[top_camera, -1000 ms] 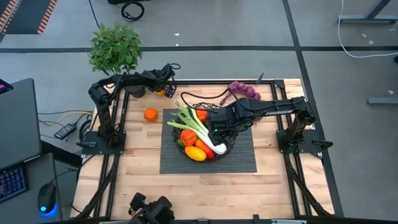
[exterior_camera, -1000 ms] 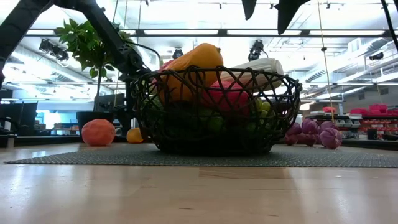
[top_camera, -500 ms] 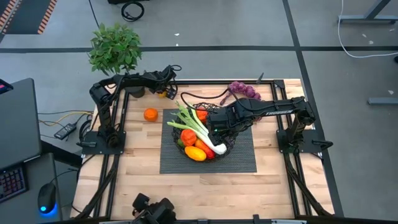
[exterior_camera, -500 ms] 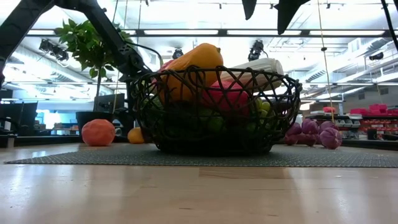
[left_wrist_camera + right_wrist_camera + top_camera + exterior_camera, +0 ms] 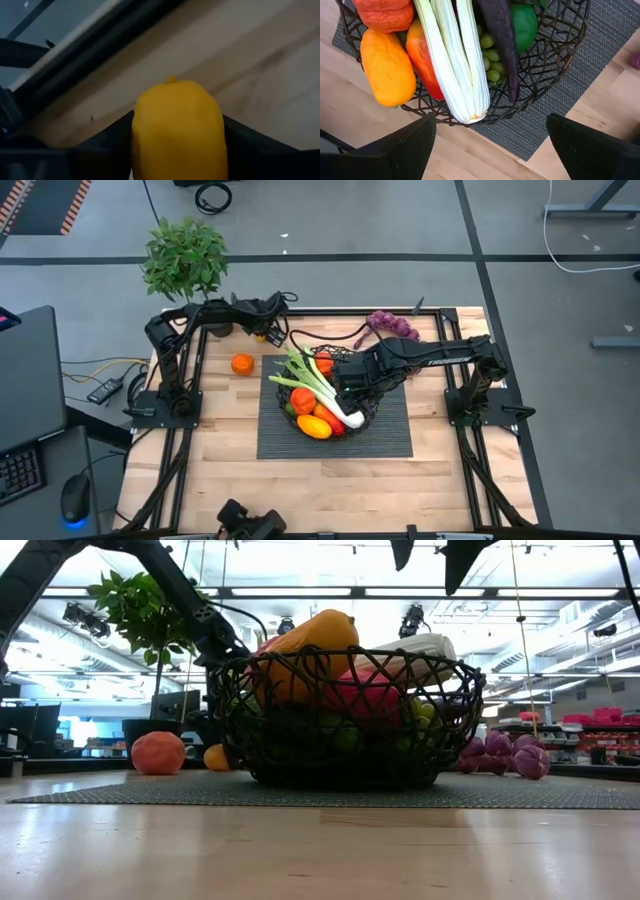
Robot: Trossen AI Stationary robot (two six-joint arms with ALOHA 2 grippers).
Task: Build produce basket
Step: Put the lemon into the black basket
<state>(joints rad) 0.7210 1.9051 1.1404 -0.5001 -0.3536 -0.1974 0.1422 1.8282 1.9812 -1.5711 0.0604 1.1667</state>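
The black wire basket stands on a grey mat at the table's middle. It is heaped with produce: a leek, a yellow pepper, tomatoes, green grapes and an aubergine. A yellow lemon lies on the wood near the far left corner, with my left gripper shut on it. My right gripper hangs open above the basket's near side and touches nothing. An orange-red tomato and a string of purple onions lie loose on the table. My left gripper pinches the lemon's two long sides between its two fingers. The fingers slant steeply down at it from the table's left. The lemon's pointed tip faces away from the wrist. In the low view the lemon rests on the table.
A potted leafy plant stands just beyond the far left corner, close behind my left arm. The table's black frame rail runs right past the lemon. Bare wood lies in front of the mat.
My left gripper has shifted a little toward the table's right along the far edge, onto the lemon. The lemon has stayed in place on the table.
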